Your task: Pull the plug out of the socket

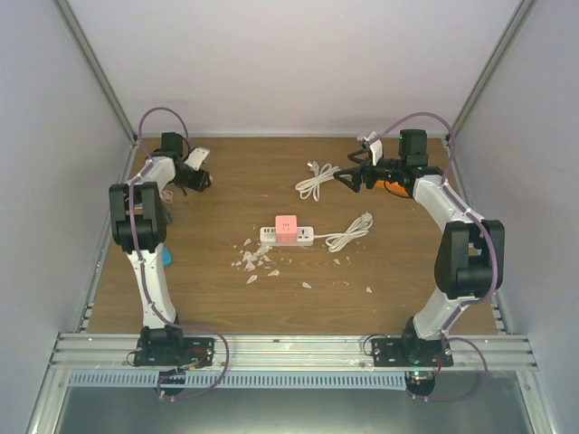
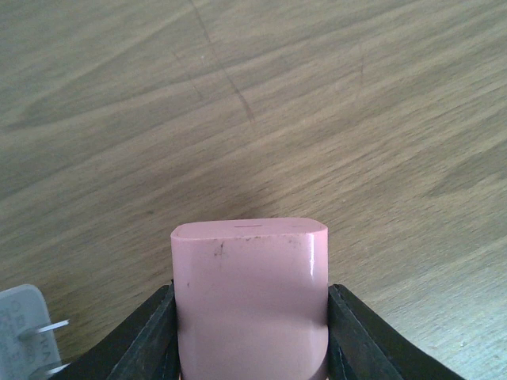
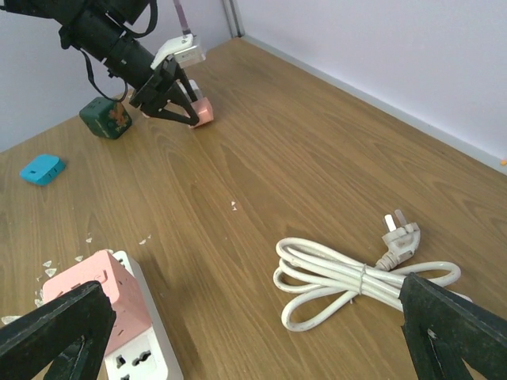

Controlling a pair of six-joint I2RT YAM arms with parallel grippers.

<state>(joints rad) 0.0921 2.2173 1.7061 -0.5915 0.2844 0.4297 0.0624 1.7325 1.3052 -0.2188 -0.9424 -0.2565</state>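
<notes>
- Holding a pale pink, rounded plastic block [image 2: 249, 301] between the part-closed black fingers of the left gripper [image 2: 249, 336], low over the brown wooden table [image 1: 217, 298] at its far left corner, well apart from the socket.
- Standing wide with nothing between the jaws at the right gripper [image 1: 351, 178], above a coiled white cable with a three-pin plug [image 3: 348, 281].
- Leaving a pink cube-shaped plug [image 1: 286, 224] seated on the white power strip [image 1: 288, 238] at table centre; judged unfinished if that cube is the target.
- Could skid or tumble the held block if released high: smooth sides, rounded corners.
- Could lift the whole light strip along with the cube on a one-armed pull; calls for the other claw pressing the strip down.
- Could snag the second coiled white cable [image 1: 348, 233] just right of the strip, or scatter the white fragments [image 1: 253, 262] near its front, on a low approach.
- Could knock the small grey two-pronged adapter [image 2: 28, 328] beside the left finger.
</notes>
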